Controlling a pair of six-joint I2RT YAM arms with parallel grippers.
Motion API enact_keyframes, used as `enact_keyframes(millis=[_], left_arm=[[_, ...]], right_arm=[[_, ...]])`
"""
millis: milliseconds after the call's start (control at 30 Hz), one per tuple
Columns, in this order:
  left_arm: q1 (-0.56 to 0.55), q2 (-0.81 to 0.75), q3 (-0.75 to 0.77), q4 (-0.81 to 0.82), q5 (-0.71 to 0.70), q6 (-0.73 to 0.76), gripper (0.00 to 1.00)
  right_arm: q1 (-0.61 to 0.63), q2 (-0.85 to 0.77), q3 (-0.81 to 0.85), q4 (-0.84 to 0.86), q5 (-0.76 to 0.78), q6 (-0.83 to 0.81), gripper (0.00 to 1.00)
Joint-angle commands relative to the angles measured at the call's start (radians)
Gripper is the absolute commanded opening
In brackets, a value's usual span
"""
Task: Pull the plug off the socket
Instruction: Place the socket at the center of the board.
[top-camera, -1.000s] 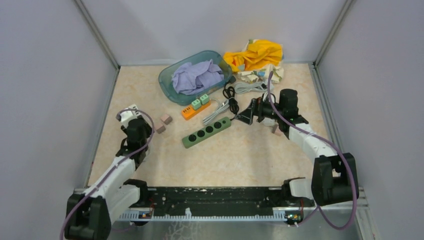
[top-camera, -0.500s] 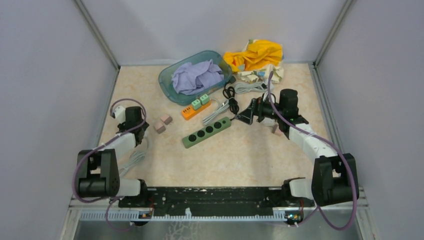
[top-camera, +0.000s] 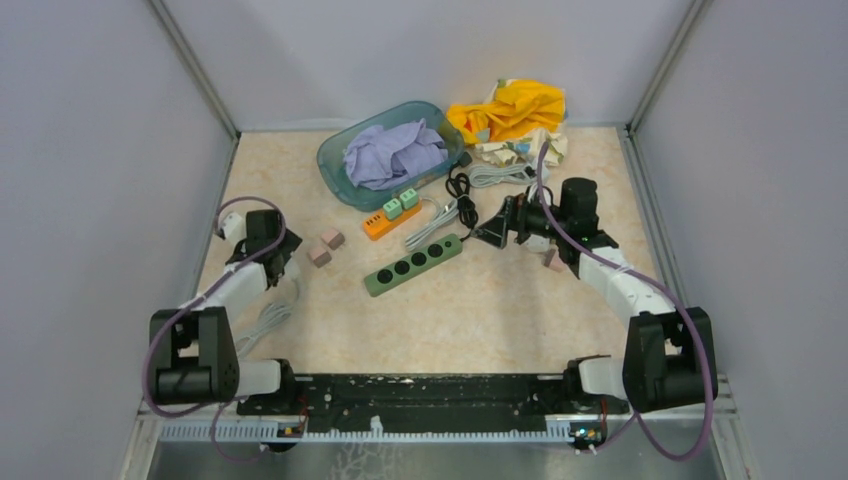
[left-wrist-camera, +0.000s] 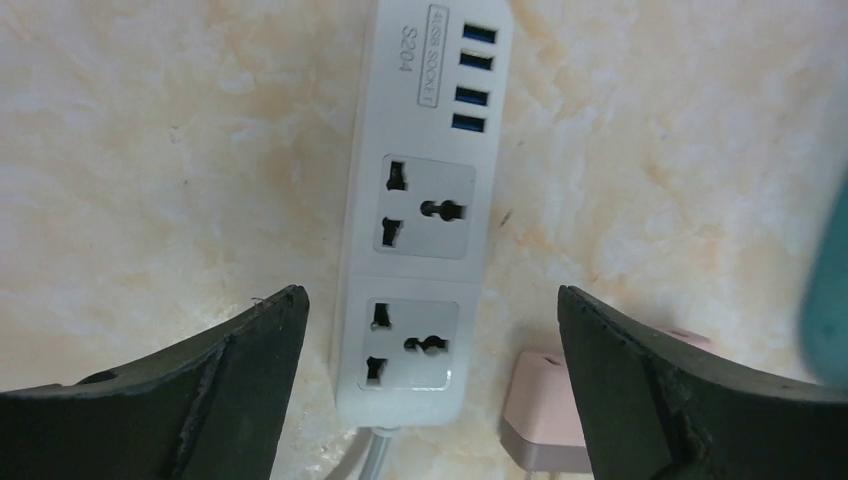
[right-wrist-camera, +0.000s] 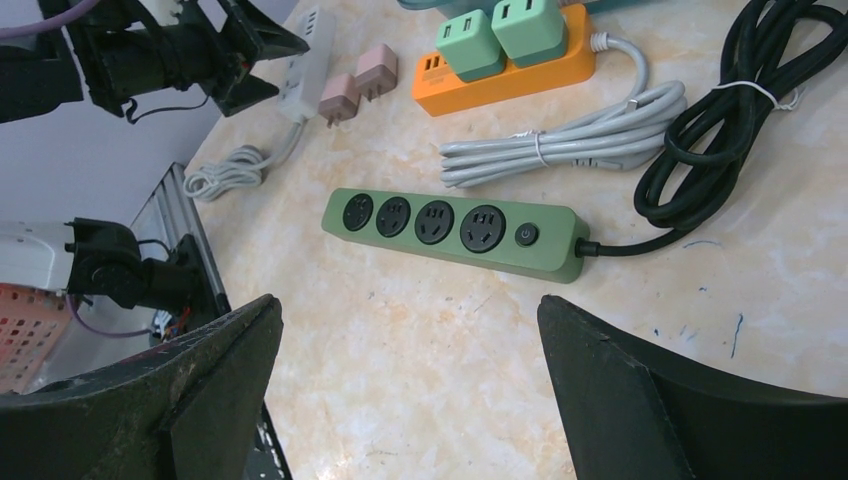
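My left gripper (left-wrist-camera: 430, 300) hangs open over a white socket strip (left-wrist-camera: 425, 230) at the table's left; both its outlets are bare. A pink plug (left-wrist-camera: 545, 410) lies loose beside the strip, clear of the fingers. The top view shows two pink plugs (top-camera: 326, 246) right of my left gripper (top-camera: 283, 262). An orange socket strip (top-camera: 382, 224) carries two green plugs (top-camera: 401, 202) (right-wrist-camera: 500, 30). My right gripper (top-camera: 490, 232) is open and holds nothing (right-wrist-camera: 410, 305). It hovers near an unplugged green strip (right-wrist-camera: 450, 230).
A teal basin with purple cloth (top-camera: 395, 150) and a yellow cloth pile (top-camera: 510, 108) sit at the back. A coiled black cable (right-wrist-camera: 730, 110) and a bundled grey cable (right-wrist-camera: 560, 150) lie between the orange and green strips. The white strip's cable (top-camera: 265, 320) trails near the left wall.
My left arm has folded back toward the left wall and its jaws have opened wide. The right arm has not moved.
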Motion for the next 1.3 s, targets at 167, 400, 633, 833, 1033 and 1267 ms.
enact_keyframes(millis=[167,400,633,833,1033,1267], left_arm=[[0.005,-0.202,0.007,-0.068,0.077,-0.016,1.0],[0.006,-0.332,-0.056,0.016,0.28,0.054,1.0],[0.006,-0.458,-0.161,0.156,0.488,0.131,1.0],[0.006,-0.487,-0.201,0.257,0.757,0.222,1.0],[0.005,-0.452,-0.25,0.401,1.028,0.223,1.0],[0.003,-0.432,-0.288,0.487,1.118,0.182,1.0]], right_arm=[[-0.019,-0.053,0.034,0.048,-0.014,-0.001,0.99],[-0.023,-0.065,0.032,0.049,-0.014,-0.009,0.99],[-0.027,-0.066,0.029,0.051,-0.02,-0.009,0.99],[-0.027,-0.064,0.03,0.052,-0.022,-0.009,0.99],[-0.029,-0.064,0.03,0.052,-0.024,-0.011,0.99],[-0.03,-0.064,0.028,0.054,-0.025,-0.012,0.99]])
